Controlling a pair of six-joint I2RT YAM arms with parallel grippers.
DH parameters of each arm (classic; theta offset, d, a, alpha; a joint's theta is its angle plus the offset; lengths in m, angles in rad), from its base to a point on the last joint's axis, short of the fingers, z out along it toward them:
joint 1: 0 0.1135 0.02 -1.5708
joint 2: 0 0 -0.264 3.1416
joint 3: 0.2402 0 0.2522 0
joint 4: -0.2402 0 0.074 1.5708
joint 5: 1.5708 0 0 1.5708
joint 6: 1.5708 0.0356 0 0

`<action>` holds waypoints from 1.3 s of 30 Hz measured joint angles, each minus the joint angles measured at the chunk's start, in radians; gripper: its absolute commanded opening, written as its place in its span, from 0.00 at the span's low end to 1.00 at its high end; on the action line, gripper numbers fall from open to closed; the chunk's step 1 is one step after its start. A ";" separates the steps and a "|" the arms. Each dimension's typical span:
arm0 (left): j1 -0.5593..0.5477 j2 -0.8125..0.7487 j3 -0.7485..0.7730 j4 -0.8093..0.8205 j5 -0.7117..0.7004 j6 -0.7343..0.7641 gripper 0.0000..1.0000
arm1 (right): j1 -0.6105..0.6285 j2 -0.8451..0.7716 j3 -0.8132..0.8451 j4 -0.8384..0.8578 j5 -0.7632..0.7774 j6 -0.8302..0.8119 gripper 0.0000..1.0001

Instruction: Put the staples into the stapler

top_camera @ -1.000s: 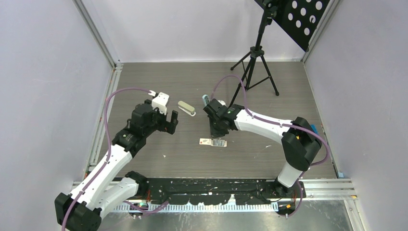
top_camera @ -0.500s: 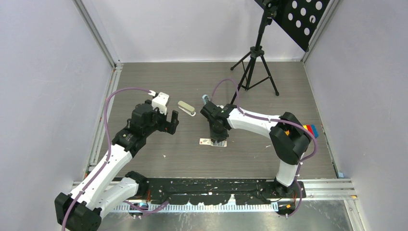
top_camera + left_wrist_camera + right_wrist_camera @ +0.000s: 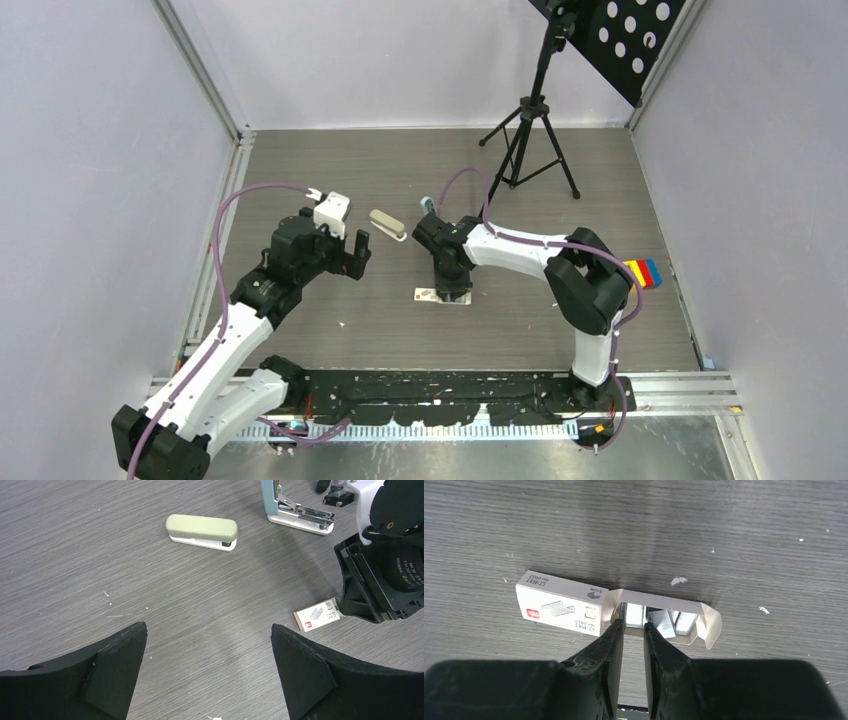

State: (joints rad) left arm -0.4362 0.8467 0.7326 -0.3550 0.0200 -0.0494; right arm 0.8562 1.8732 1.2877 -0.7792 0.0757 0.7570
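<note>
Picking a strip is the step in hand, I judge: the white card box (image 3: 559, 605) lies flat on the grained table (image 3: 724, 530), tray out, silvery strips (image 3: 664, 622) bare inside. My right gripper (image 3: 633, 630) is narrow, tips astride one strip at the box's open end; clamped or not, I cannot tell. Next calls for a firm pinch and a straight lift. Beyond the box the blue stapler (image 3: 299, 515) gapes open, and the rounded green stapler (image 3: 201, 531) is closed. My left gripper (image 3: 207, 630) hovers wide and empty.

arms (image 3: 222, 345): white links, black joints | cables (image 3: 265, 186): purple | end effector fingers (image 3: 112, 670): black
</note>
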 measured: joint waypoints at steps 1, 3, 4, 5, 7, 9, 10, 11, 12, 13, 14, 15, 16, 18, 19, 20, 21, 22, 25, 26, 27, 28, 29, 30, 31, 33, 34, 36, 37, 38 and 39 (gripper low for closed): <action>0.000 -0.001 0.000 -0.001 0.000 0.000 0.97 | 0.000 0.002 0.000 -0.005 0.000 0.003 0.27; 0.000 -0.003 0.000 -0.002 0.000 0.000 0.97 | 0.000 0.003 0.000 -0.011 0.001 0.008 0.27; 0.000 -0.003 0.000 -0.002 0.000 0.000 0.97 | 0.000 0.003 0.000 -0.012 0.001 0.010 0.27; 0.000 -0.003 0.000 -0.002 0.000 0.000 0.97 | 0.000 0.003 0.000 -0.014 0.001 0.011 0.27; 0.000 -0.005 0.000 -0.003 0.000 0.000 0.97 | 0.000 0.003 0.000 -0.016 0.002 0.014 0.27; 0.000 -0.008 0.000 -0.003 0.000 0.000 0.97 | 0.000 0.004 0.000 -0.017 0.007 0.016 0.27; 0.000 -0.009 0.000 -0.003 0.000 0.000 0.97 | 0.000 0.006 0.002 -0.019 0.010 0.018 0.27; 0.000 -0.010 0.000 -0.003 -0.001 0.000 0.97 | 0.000 0.008 0.004 -0.020 0.012 0.018 0.27; 0.000 -0.010 0.000 -0.003 -0.001 0.000 0.97 | 0.000 0.011 0.006 -0.020 0.014 0.018 0.27; 0.000 -0.011 0.000 -0.003 -0.001 0.000 0.97 | 0.000 0.014 0.010 -0.021 0.018 0.019 0.27; 0.000 -0.011 0.000 -0.004 -0.001 0.000 0.97 | 0.000 0.018 0.012 -0.020 0.019 0.020 0.27; 0.000 -0.012 0.000 -0.004 -0.001 0.000 0.97 | 0.000 0.021 0.014 -0.020 0.021 0.021 0.27; 0.000 -0.012 0.000 -0.004 -0.001 0.000 0.97 | 0.000 0.023 0.016 -0.020 0.023 0.021 0.27; 0.000 -0.012 0.000 -0.004 -0.001 0.000 0.97 | 0.000 0.028 0.019 -0.021 0.025 0.021 0.27; 0.000 -0.012 0.000 -0.004 -0.001 0.000 0.97 | 0.000 0.029 0.021 -0.021 0.026 0.021 0.27; 0.000 -0.012 0.000 -0.005 -0.001 0.000 0.97 | 0.000 0.032 0.023 -0.022 0.027 0.021 0.25; 0.000 -0.012 0.000 -0.005 -0.001 0.000 0.97 | 0.000 0.034 0.026 -0.023 0.027 0.021 0.23; 0.000 -0.012 0.000 -0.005 -0.001 0.000 0.97 | 0.000 0.034 0.028 -0.023 0.027 0.021 0.21; 0.000 -0.012 0.000 -0.005 -0.001 0.000 0.97 | 0.000 0.035 0.029 -0.023 0.030 0.021 0.17; 0.000 -0.012 0.000 -0.005 -0.001 0.000 0.97 | 0.000 0.035 0.029 -0.022 0.032 0.021 0.17; 0.000 -0.012 0.000 -0.005 -0.001 0.000 0.97 | 0.000 0.034 0.029 -0.022 0.034 0.021 0.16; 0.000 -0.012 0.000 -0.005 -0.001 0.000 0.97 | 0.000 0.033 0.029 -0.021 0.035 0.021 0.16; 0.000 -0.012 0.000 -0.005 -0.001 0.000 0.97 | 0.000 0.031 0.028 -0.018 0.039 0.021 0.16; 0.000 -0.012 0.000 -0.005 -0.001 0.000 0.97 | 0.000 0.027 0.024 -0.013 0.043 0.020 0.16; 0.000 -0.012 0.000 -0.006 0.000 0.000 0.97 | 0.000 0.022 0.021 -0.009 0.044 0.020 0.15; 0.000 -0.012 0.000 -0.005 0.000 0.000 0.97 | 0.000 0.004 0.010 -0.001 0.047 0.016 0.15; 0.000 -0.012 0.000 -0.005 0.001 0.000 0.97 | 0.000 -0.008 0.002 0.005 0.047 0.013 0.15; 0.000 -0.011 0.000 -0.004 0.005 -0.002 0.97 | 0.000 -0.037 -0.016 0.022 0.046 0.005 0.15; 0.000 -0.010 0.000 -0.003 0.009 -0.003 0.97 | 0.000 -0.056 -0.027 0.033 0.045 0.001 0.15; 0.000 -0.010 0.000 -0.002 0.012 -0.006 0.97 | 0.000 -0.073 -0.036 0.043 0.044 -0.002 0.15; 0.000 -0.008 0.000 0.000 0.019 -0.012 0.97 | 0.000 -0.098 -0.050 0.061 0.043 -0.007 0.15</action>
State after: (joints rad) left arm -0.4362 0.8391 0.7326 -0.3550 0.0387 -0.0616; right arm 0.8566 1.7756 1.2381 -0.7185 0.1184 0.7498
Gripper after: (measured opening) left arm 0.971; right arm 0.202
